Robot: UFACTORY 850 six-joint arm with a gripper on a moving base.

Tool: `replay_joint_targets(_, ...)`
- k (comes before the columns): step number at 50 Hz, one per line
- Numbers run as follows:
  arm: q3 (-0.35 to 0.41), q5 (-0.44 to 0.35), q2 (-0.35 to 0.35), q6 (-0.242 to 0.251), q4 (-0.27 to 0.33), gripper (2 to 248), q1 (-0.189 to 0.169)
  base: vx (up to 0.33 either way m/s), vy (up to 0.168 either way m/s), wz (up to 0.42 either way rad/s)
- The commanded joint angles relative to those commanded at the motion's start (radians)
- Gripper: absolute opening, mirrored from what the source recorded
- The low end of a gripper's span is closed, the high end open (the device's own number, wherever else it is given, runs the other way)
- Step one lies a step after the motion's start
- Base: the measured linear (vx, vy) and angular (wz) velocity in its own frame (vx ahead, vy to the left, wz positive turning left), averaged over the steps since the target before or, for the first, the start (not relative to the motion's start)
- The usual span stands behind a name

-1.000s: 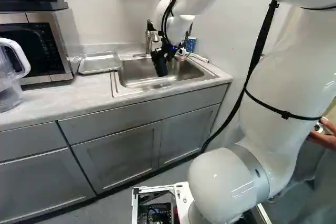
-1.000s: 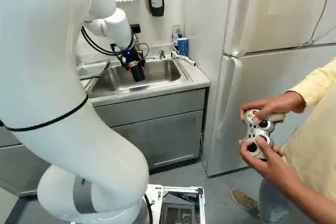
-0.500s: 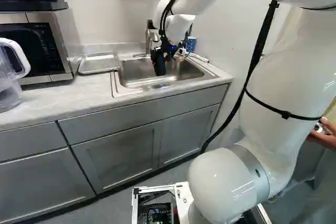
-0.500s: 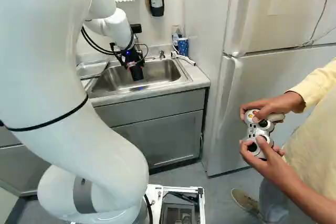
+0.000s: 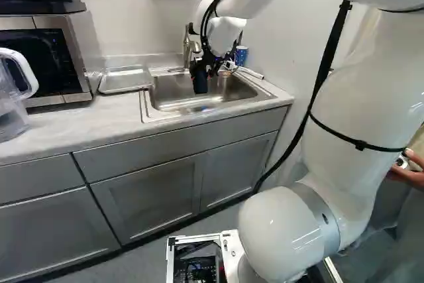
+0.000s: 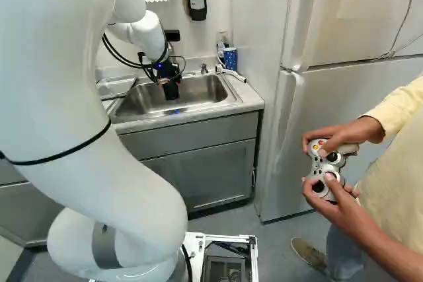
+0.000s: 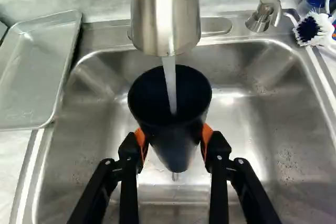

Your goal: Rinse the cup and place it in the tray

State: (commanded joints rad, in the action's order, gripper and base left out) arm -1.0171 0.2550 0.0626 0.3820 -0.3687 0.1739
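Sink point(image 7: 268, 124) below, the cup point(image 7: 176, 148) has swung more upright.

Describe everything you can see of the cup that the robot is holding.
The cup is very dark, black or deep navy, and smooth, with a round open mouth and sides that narrow toward the base; no handle shows. Its material is hard to tell. It stands roughly upright over the sink, mouth up beneath the faucet. A stream of water runs into it, but how full it is can't be seen. The gripper's orange pads press it from two sides.
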Motion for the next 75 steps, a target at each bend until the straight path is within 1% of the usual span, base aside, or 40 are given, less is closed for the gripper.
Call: replay_joint_targets(75,0.0,0.0,0.0,0.0,0.0,120,0.0,0.0,0.0,0.0)
